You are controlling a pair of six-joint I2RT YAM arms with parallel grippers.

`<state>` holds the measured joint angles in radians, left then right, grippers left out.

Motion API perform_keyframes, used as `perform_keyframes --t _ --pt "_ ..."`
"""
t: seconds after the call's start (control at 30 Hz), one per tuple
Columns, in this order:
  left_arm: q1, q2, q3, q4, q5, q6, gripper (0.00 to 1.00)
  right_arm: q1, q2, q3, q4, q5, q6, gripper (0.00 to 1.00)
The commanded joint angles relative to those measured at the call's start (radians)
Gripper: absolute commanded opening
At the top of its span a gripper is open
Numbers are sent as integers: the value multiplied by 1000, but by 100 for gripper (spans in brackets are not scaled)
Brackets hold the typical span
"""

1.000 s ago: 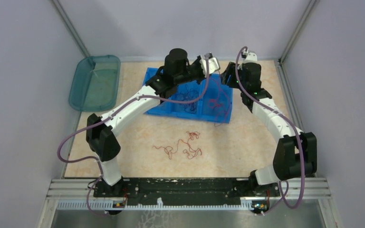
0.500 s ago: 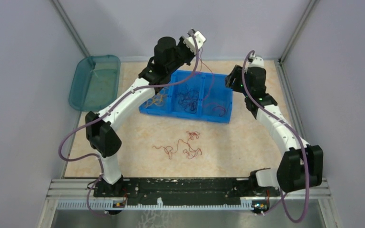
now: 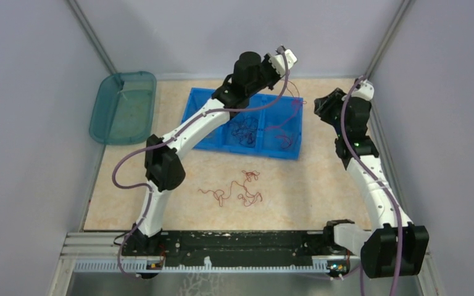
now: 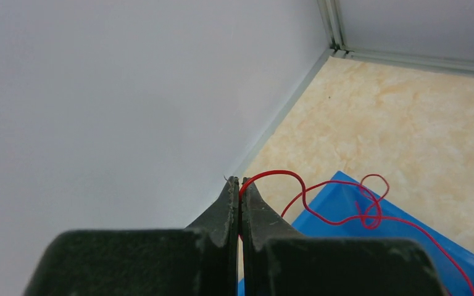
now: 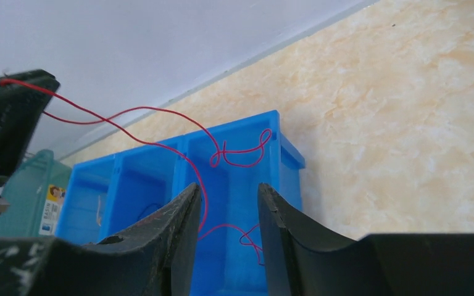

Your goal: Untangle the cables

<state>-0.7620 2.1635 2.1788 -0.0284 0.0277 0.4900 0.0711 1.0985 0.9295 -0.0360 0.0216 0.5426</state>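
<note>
My left gripper (image 3: 282,54) is raised above the back right of the blue bin (image 3: 202,137). In the left wrist view it (image 4: 241,185) is shut on a thin red cable (image 4: 339,191), which loops and knots down toward the bin (image 4: 345,246). The red cable (image 3: 294,108) hangs into the right compartment. Dark cables (image 3: 245,129) lie in the middle compartment. A loose red tangle (image 3: 237,188) lies on the table in front of the bin. My right gripper (image 3: 318,106) is open and empty to the right of the bin; in its own view (image 5: 228,191) the red cable (image 5: 222,154) runs just beyond its fingertips.
A teal tray (image 3: 123,106) sits at the back left by the wall. Grey walls close in on the back and both sides. The left gripper (image 5: 6,117) shows at the left of the right wrist view.
My left gripper has moved further back, staying above the bin's back right, carrying the red cable. My right arm has drawn back to the right, away from the bin.
</note>
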Motion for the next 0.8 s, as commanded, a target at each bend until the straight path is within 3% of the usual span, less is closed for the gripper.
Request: perform_keyframes --t 0.0,0.17,0.27,0.63,0.77 --pt "-2 2 21 0 19 -30 0 -28 -28 -13 48 -14 62 39" --pt "-2 -63 -181 56 16 -34 0 -30 -14 -27 69 -27 84 35" --pt "-2 -75 -229 57 35 -26 0 -30 -11 -43 88 -37 89 33" --pt "-2 79 -46 -79 101 9 0 -30 -14 -52 97 -35 73 31" --pt "-2 114 -27 -143 126 53 15 -30 -8 -50 102 -40 71 31"
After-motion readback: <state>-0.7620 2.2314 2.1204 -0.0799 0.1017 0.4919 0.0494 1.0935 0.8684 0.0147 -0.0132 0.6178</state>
